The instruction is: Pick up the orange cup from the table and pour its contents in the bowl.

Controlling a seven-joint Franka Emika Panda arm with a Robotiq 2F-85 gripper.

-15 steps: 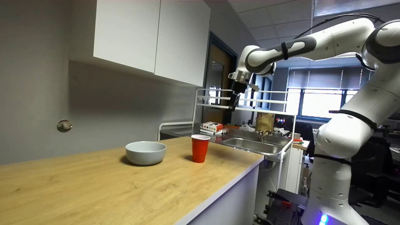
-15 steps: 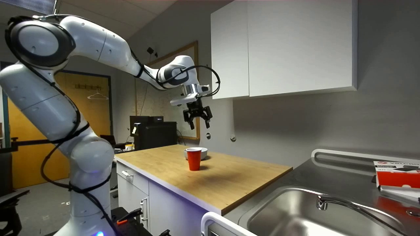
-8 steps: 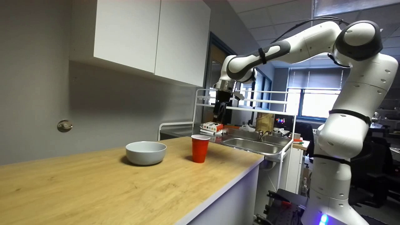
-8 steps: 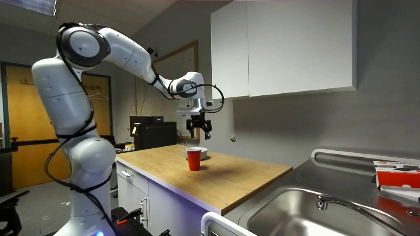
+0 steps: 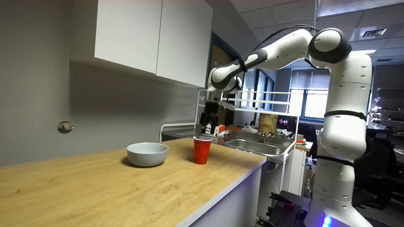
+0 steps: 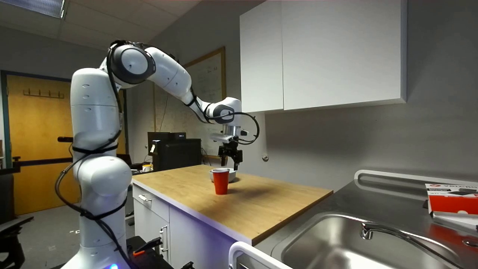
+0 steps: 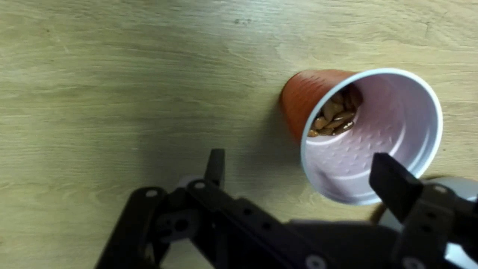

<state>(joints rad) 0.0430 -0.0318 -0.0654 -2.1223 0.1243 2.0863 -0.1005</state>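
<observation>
Red-orange tapered plastic cup could tip if the spread black two-fingered metal gripper descends off-centre; clearance is unclear.

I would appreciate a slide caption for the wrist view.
Open jaws above the table, a red cup with brown pieces inside, and part of a pale bowl at lower right.

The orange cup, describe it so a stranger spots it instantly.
Find the table beside the sink. On it, nearer the sink than the pale bowl, stands the cup. Unlike the bowl, it's narrow, red-orange outside and white inside.
</observation>
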